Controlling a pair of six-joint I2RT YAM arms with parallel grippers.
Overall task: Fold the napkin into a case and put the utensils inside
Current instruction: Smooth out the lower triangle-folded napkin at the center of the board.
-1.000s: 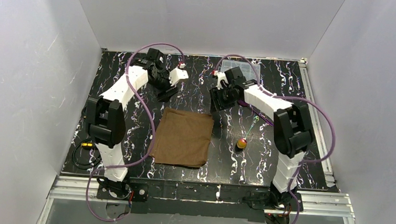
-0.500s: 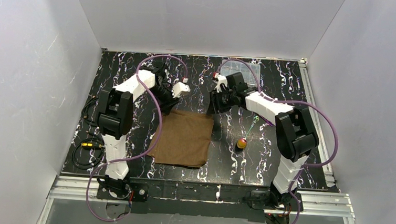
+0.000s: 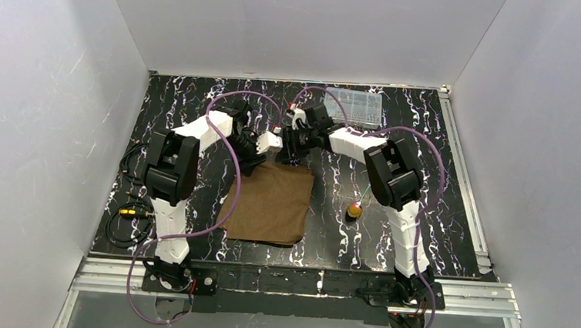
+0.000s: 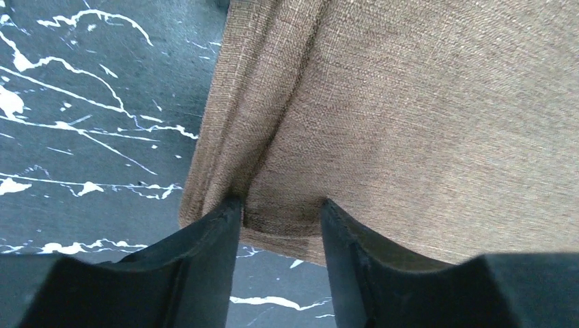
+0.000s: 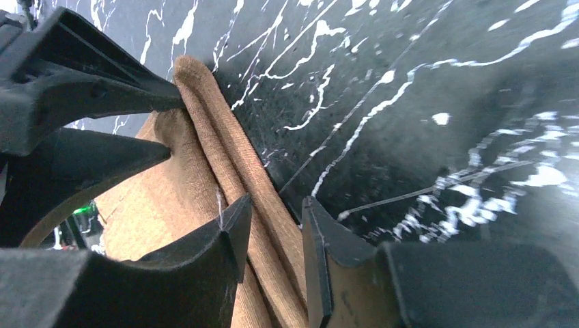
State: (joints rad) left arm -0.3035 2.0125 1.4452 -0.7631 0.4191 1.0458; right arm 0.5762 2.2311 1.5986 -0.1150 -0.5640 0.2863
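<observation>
a: where is the napkin now?

b: it lies flat on the dark surface, in the middle, between the two arms. both claws are down at its far edge, near each other.

a: are they holding it?

b: the left claw has its jaws apart. the tips rest on the cloth near a corner, and the piece between them looks flat, not pinched. the right claw stands on both sides of the thick hem with a narrow gap. i cannot tell if it really squeezes.

a: what can go wrong from here?

b: i think three things. the hem looks double, so a claw may catch only one layer and the rest slips out in the lift. if one side grips and the other does not, the fold will come crooked. also the claws are very near, so they may hit each other.

a: and the utensils?

b: i see one with an orange head, just beside the napkin on the right. a pulled cloth could push it. the other one i cannot find.

a: which way does the napkin point?

b: it is almost square. the longer side, if any, runs from the arm bases toward the back wall, and the near end leans a little left.
</observation>
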